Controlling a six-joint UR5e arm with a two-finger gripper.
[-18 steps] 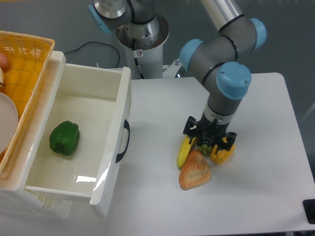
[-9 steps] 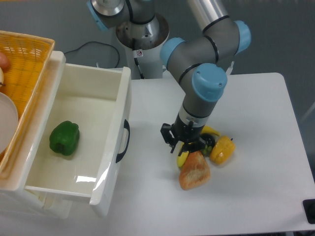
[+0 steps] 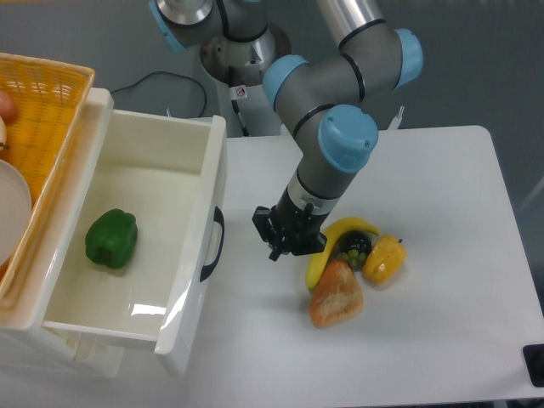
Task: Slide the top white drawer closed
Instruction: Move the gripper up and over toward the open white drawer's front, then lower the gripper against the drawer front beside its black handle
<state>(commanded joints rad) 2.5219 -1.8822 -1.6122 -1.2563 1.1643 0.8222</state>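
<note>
A green bell pepper (image 3: 111,239) lies inside a white bin. On the white worktop (image 3: 442,178), a banana (image 3: 327,249), a yellow pepper (image 3: 383,259) and a bread roll (image 3: 337,294) sit clustered (touching). A yellow wicker basket (image 3: 42,119) stands at the far left.

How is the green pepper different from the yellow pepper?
The green pepper lies inside the open top white drawer; the yellow pepper sits out on the table. The green pepper lies alone, while the yellow pepper is crowded beside a banana and bread. Both are bell peppers.
</note>
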